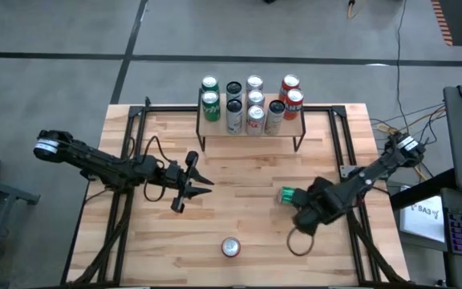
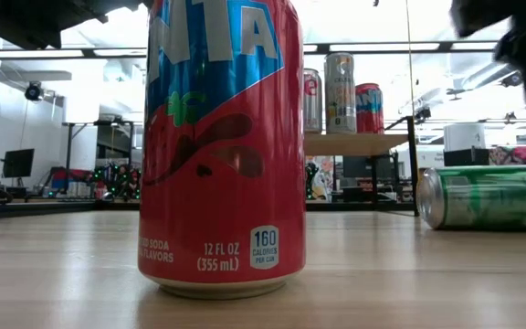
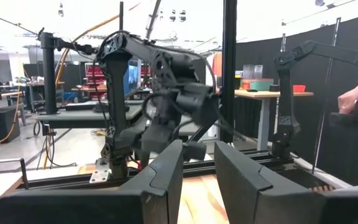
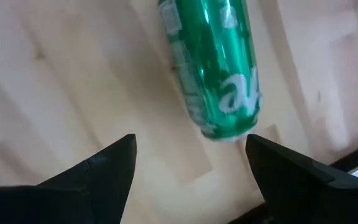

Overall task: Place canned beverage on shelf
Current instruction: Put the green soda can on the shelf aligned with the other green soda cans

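right claw [image 4: 191, 168] wide open, empty, over green can [image 4: 211, 65] lying on tabletop [image 4: 61, 74] | left claw [image 1: 195, 183] slightly parted, empty

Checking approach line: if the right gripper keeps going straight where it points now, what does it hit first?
The green can, lying on its side on the tabletop. The right gripper is open, with the can's near end just ahead between the fingers; nothing sits in between. How close is unclear.

The red can [image 2: 222, 146] standing close to the low camera reads "12 FL OZ (355 mL)" and "160 CALORIES PER CAN", with partial words "SODA" and "FLAVORS" beside them. Large white letters across its top are cut off. Other cans' labels cannot be read.
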Action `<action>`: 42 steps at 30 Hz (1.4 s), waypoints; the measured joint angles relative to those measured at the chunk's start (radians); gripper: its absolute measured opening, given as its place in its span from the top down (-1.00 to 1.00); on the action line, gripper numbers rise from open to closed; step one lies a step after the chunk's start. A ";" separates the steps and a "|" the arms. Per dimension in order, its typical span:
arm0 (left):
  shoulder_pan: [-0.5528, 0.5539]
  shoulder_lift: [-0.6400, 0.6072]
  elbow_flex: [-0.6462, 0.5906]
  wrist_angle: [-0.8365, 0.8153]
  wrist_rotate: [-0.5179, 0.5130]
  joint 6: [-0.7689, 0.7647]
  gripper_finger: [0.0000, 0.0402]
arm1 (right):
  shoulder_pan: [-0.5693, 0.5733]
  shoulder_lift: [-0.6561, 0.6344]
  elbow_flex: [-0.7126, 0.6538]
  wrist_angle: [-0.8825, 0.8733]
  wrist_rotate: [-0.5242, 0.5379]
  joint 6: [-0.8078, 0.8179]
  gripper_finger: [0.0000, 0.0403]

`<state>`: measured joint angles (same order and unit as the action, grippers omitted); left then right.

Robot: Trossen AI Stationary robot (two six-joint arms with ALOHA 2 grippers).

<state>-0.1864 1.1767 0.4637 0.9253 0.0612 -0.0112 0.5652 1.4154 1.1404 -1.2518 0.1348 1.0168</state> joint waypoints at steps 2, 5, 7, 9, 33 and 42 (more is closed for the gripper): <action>0.000 0.000 0.000 0.001 0.000 0.006 0.61 | -0.048 0.021 0.000 0.005 -0.004 -0.058 -0.44; 0.000 0.000 0.000 0.001 0.000 0.010 0.61 | -0.119 0.046 0.000 0.003 -0.027 -0.169 -0.44; 0.000 0.000 0.000 0.001 0.000 0.010 0.61 | -0.158 0.056 0.000 0.005 -0.027 -0.238 -0.44; 0.000 0.000 0.000 0.000 0.000 0.010 0.61 | -0.195 0.067 0.000 0.003 -0.030 -0.295 -0.44; 0.000 0.000 0.000 -0.013 0.001 0.033 0.61 | -0.337 0.315 0.000 0.030 0.009 -0.558 -0.44; 0.000 0.000 0.000 -0.014 0.001 0.037 0.61 | -0.343 0.308 0.000 0.056 -0.004 -0.517 -0.46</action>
<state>-0.1862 1.1767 0.4637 0.9115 0.0621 0.0254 0.2218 1.7233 1.1404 -1.1956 0.1310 0.4996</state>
